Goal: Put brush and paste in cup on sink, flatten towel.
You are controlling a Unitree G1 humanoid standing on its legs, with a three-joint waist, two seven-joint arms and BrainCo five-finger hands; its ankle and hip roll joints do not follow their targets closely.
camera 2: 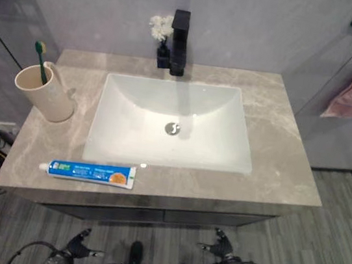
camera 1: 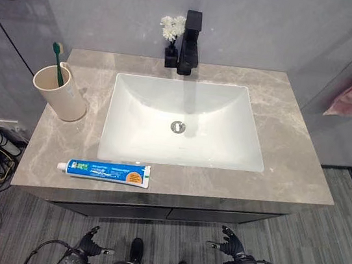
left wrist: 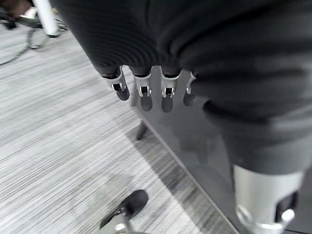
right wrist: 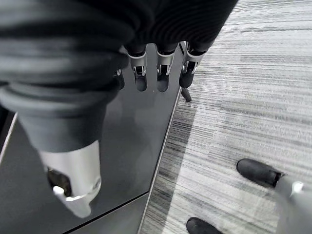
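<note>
Currently one toothbrush [camera 1: 57, 63] stands in one cup [camera 1: 61, 93], one toothpaste tube [camera 1: 103, 171] lies loose, both hands [camera 1: 89, 243] [camera 1: 231, 246] relaxed, empty.

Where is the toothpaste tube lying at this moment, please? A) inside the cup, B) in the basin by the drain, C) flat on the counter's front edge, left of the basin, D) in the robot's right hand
C: the toothpaste tube lies flat on the counter near its front edge, just in front of the basin's left corner, while the cup holds only the toothbrush.
</note>
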